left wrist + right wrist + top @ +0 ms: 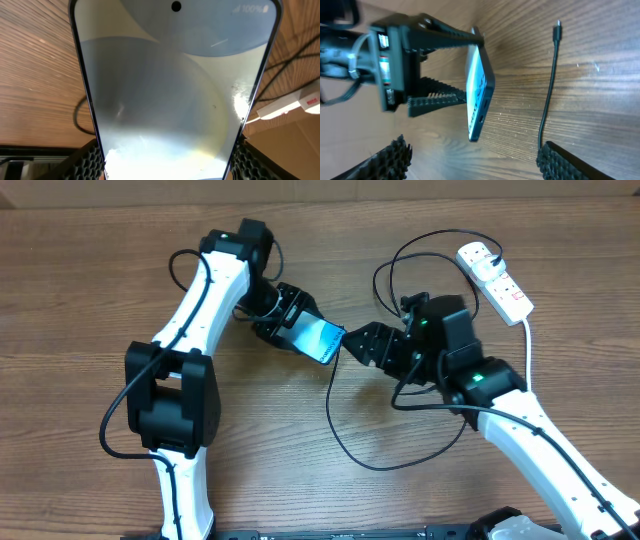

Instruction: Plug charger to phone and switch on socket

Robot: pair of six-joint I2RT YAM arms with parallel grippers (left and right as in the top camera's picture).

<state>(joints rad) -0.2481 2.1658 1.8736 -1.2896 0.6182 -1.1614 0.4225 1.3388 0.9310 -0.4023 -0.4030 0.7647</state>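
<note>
The wooden table [100,280] is showing in every view. Over the middle of the overhead frame the two arms are meeting nose to nose. The left gripper [298,328] is clamping the phone [481,92] across its width and holding it up at a tilt, off the wood. Its light screen is taking up the middle of the left wrist view.

The right gripper [358,345] is facing the phone's short end. Its fingers are standing wide apart in the lower corners of its own camera, with nothing between them.

The socket [495,275] is lying at the upper right of the overhead frame, well apart from both grippers.

The charger [549,90] is running up the right side of the right wrist view. Its connector tip [559,23] is resting free on the table near the top edge, apart from the phone.

To my eye the plugging step is only being set up. The next move seems to call for the right gripper to take hold of the phone's near end.

The cable's lower end is vanishing at the right finger, so I cannot tell whether it is touching it. The socket's red switches are too small to read as on or off.
</note>
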